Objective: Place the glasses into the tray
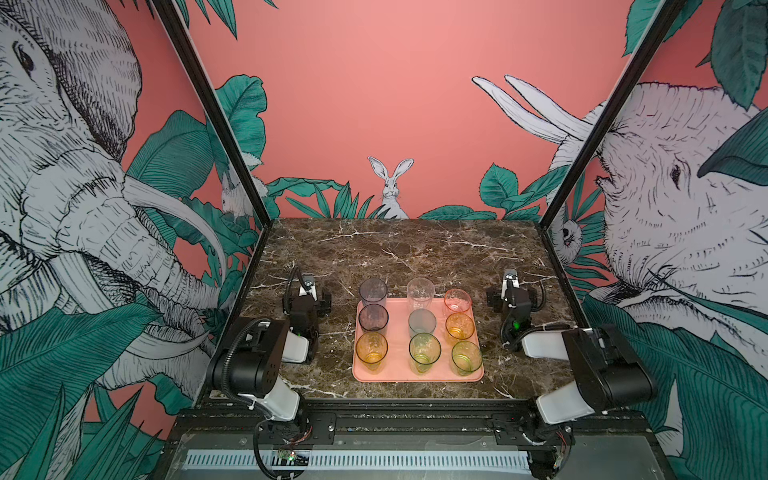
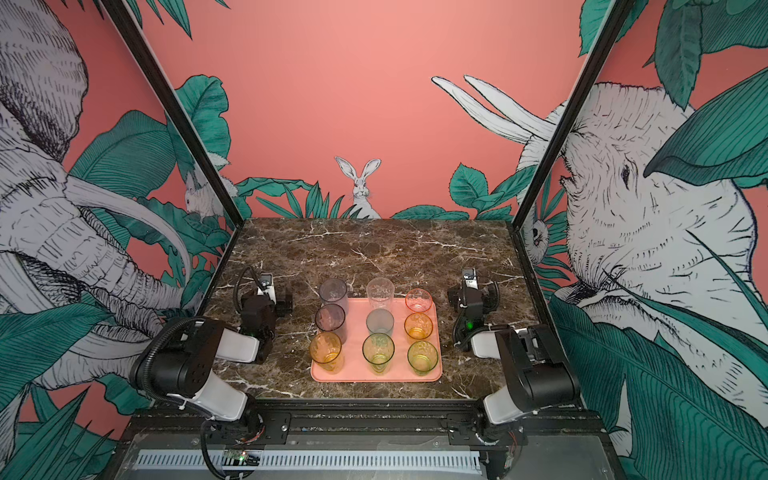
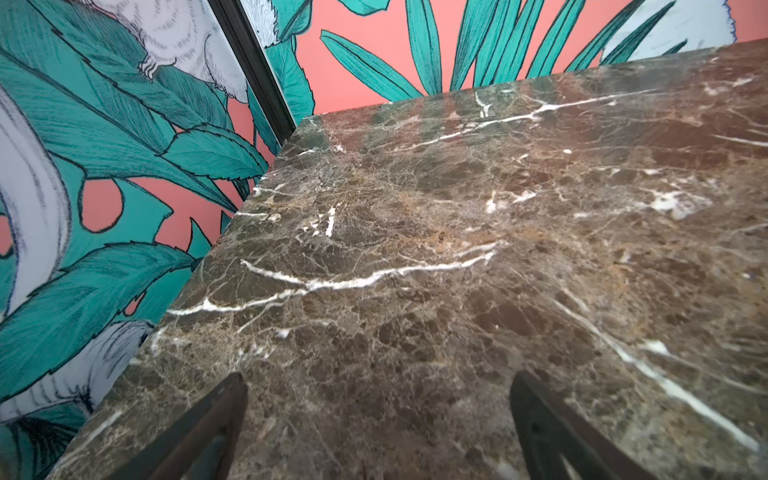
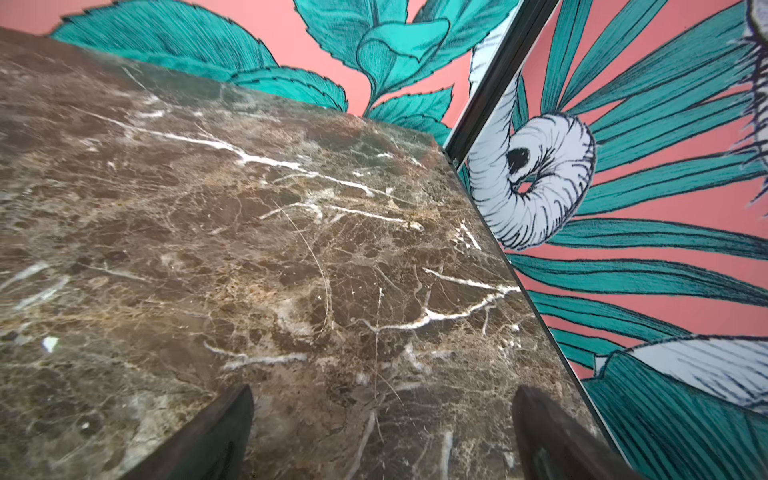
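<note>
Upright in three rows of three on the tray [image 1: 397,332], near the front middle of the marble table [image 1: 415,249]: nine glasses [image 1: 422,322]. Base of the far-left smoky glass [image 1: 373,291] hidden behind its neighbour, so hard to tell whether inside the rim. Parked to the left of the tray, the left gripper [image 3: 378,384]; to the right, the right gripper [image 4: 384,395]; both apart from the glasses. Jaws spread wide over bare marble, gripping nothing. Only dark fingertips [image 3: 224,407] showing in the wrist views, the rest cut off at the frame edge. In both top views, fingers partly hidden under the wrist housings.
</note>
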